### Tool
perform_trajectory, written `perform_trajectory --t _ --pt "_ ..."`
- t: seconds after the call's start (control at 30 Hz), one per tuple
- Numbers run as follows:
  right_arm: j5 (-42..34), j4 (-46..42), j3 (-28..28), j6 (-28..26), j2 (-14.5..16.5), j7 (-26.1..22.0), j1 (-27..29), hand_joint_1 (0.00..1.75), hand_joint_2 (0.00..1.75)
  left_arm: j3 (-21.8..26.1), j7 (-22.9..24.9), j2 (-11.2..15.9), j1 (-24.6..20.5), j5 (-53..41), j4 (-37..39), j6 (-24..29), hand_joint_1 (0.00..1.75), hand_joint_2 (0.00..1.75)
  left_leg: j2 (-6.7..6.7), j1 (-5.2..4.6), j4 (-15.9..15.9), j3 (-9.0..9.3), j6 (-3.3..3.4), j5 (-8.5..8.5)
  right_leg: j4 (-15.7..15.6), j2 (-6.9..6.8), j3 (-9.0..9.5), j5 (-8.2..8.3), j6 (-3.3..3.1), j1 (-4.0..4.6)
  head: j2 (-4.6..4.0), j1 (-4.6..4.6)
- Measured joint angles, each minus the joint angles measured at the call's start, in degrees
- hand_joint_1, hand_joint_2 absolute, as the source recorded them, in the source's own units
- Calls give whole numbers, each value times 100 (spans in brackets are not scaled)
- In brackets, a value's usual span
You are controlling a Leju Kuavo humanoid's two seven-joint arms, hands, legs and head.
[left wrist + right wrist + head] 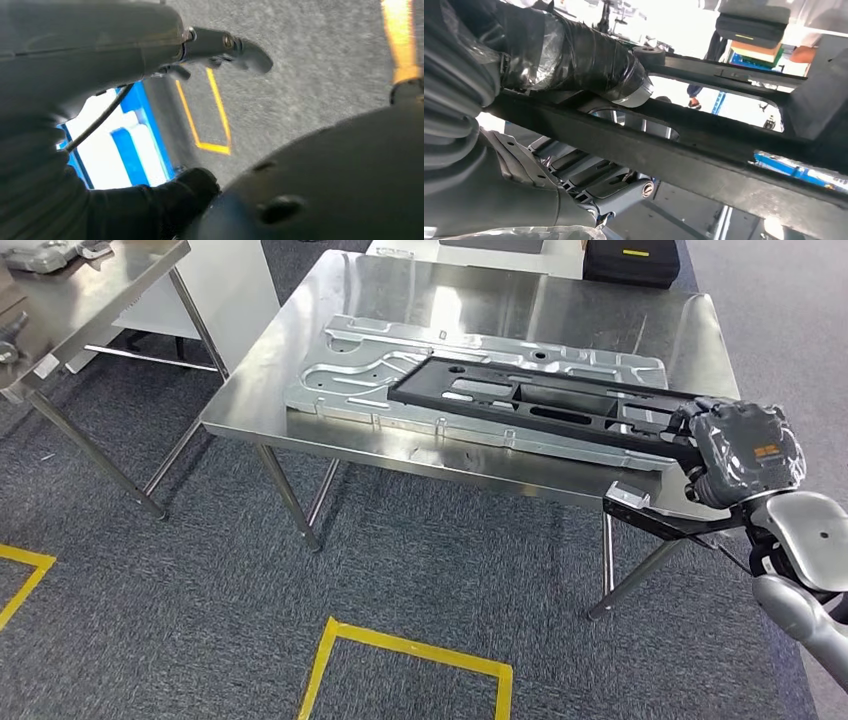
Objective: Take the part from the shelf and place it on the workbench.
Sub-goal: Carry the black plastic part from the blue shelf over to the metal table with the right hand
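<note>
— Where is the part?

— The long black perforated frame part (540,400) is held slanted above a silver stamped metal panel (340,380) on the stainless steel workbench (480,300). Its near end is raised near the table's right edge.

— And the hands?

— The right hand (745,455), wrapped in clear plastic, grips that raised end. In the right wrist view the thick taped thumb (589,65) presses on one face of the black bar (704,165), with the other fingers on the opposite side. The left hand (150,55) hangs over grey carpet (320,65) marked with yellow tape (215,120); its fingers are spread.
</note>
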Motion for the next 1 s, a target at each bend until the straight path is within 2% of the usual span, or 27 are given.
perform_trajectory --t 0.03,0.07,0.1,0.13,0.17,0.2,0.3,0.37,0.47,0.5,0.53,0.57,0.63,0.67,0.7,0.73,0.83,0.87,0.9,0.97,1.0 --pt "102 0 -7 -43 20 33 53 175 175 1 -9 -1 -4 1 0 1 0 175 0 6 -103 -46 -10 72 1 1 78 -58 13 -5 -1 0" --pt "237 0 -13 -107 48 64 109 175 175 1 -11 -2 -4 -1 0 1 0 175 1 9 -372 -10 -13 282 2 2 165 -121 30 -12 0 0" --pt "385 1 -23 -188 80 87 160 175 175 1 -9 -2 4 -5 0 2 0 175 1 13 -745 70 -7 592 2 2 242 -186 52 -17 1 0" --pt "524 2 -34 -275 116 101 203 175 175 0 -8 -2 19 -10 0 2 0 175 1 4 -1066 140 4 816 8 9 315 -247 83 -19 1 1" --pt "639 4 -44 -356 152 105 231 175 175 -1 -5 -2 29 -10 0 3 0 175 2 -6 -1300 197 28 967 9 18 360 -302 122 -17 1 1" --pt "711 6 -52 -417 184 103 252 175 175 -1 -4 -2 36 -10 0 3 0 175 1 -16 -1421 231 58 1041 4 27 391 -344 164 -8 1 2" --pt "801 8 -75 -478 241 89 309 175 175 -3 6 -4 36 -10 0 3 0 175 -8 -15 -1501 356 170 1041 91 35 437 -347 273 -5 1 2" --pt "823 12 -92 -478 256 85 334 175 175 -3 12 -5 31 -10 1 4 0 175 -14 -1 -1559 481 240 1017 453 23 274 -402 310 -21 -1 3" --pt "826 23 -113 -478 296 88 352 175 175 -3 14 -6 18 -11 1 8 0 175 -22 -19 -1587 595 291 916 1438 16 -424 -775 348 -22 0 3" --pt "826 27 -118 -478 310 89 362 175 175 -3 14 -8 18 -11 0 7 0 175 -25 -32 -1588 644 296 869 1603 16 -608 -845 349 -18 0 3" --pt "826 31 -122 -478 322 88 376 175 175 -3 14 -9 20 -11 0 6 0 175 -27 -44 -1588 705 297 819 1572 15 -695 -797 337 -11 0 4" --pt "826 34 -123 -478 330 87 390 175 175 -3 14 -11 23 -10 0 5 0 175 -28 -56 -1589 780 295 765 1352 14 -691 -620 307 3 -1 4" --pt "826 39 -132 -478 336 86 414 175 175 -3 14 -17 29 -11 1 5 0 175 -29 -80 -1590 935 279 650 659 8 -544 -85 197 55 1 1" --pt "826 43 -139 -479 340 86 418 175 175 -3 14 -20 24 -11 1 5 0 175 -33 -88 -1596 989 258 594 383 5 -482 54 146 88 1 0" --pt "826 46 -148 -480 342 87 418 175 175 -3 14 -23 18 -11 2 6 0 175 -32 -92 -1614 1025 231 539 226 7 -432 119 105 115 0 -1" --pt "827 49 -160 -482 346 88 421 175 175 -3 14 -28 15 -12 2 6 0 175 -30 -97 -1603 1061 200 519 177 14 -405 86 78 132 0 -3" --pt "830 51 -181 -485 351 85 427 175 175 -3 14 -21 4 -12 1 4 0 175 -16 -116 -1457 1159 108 465 66 33 -175 102 -16 82 -1 -2" --pt "831 51 -187 -485 352 85 426 175 175 -3 14 -16 -1 -11 2 4 0 175 -14 -109 -1273 1087 76 406 44 31 -94 93 -46 59 -1 -6" --pt "831 51 -195 -485 353 86 422 175 175 -3 14 -13 -6 -11 1 4 0 175 -11 -89 -994 926 50 313 28 24 -38 68 -59 50 -1 -11" --pt "831 50 -208 -485 360 89 422 175 175 -2 8 -15 -17 -10 1 3 0 175 -7 -46 -319 427 -6 44 23 24 42 -17 -67 45 0 -21" --pt "831 50 -210 -485 365 87 425 175 175 -2 8 -14 -23 -10 1 3 0 175 -5 -27 -122 213 -29 -56 24 25 89 -69 -58 43 1 -21"
